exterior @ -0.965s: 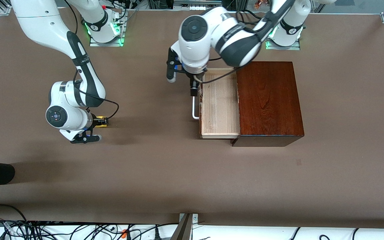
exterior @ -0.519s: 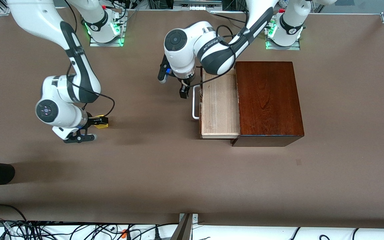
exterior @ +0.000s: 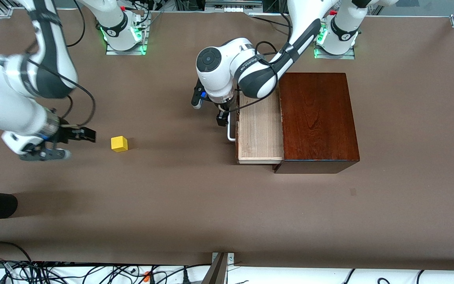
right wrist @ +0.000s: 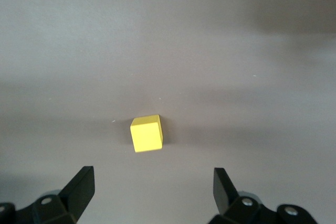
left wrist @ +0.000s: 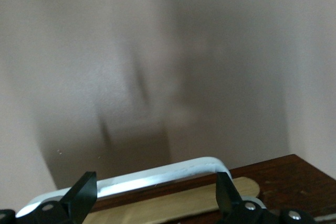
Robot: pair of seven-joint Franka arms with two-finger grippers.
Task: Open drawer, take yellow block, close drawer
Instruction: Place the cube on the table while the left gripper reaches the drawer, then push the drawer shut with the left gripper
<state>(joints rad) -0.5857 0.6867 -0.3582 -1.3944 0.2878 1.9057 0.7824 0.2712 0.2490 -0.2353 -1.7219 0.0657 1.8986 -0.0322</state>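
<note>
Clearly the closing push suited the left tool (exterior: 223, 117), spread open at the white handle (exterior: 231, 132) of the pulled-out drawer (exterior: 259, 130), pressing squarely toward the box (exterior: 317, 118), while the yellow block (exterior: 119, 143) sat on the worktop (exterior: 219, 205) near the open, empty right tool (exterior: 75, 144).

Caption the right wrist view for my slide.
Open right claw hovers above the yellow block, which sits alone on the brown table.

A brown table (exterior: 195, 205) carries a glossy dark mahogany box (exterior: 317, 118) toward the left arm's end; its drawer (exterior: 259, 130) stands pulled out. A yellow block (exterior: 119, 143) lies alone on the table toward the right arm's end, well apart from the box.
</note>
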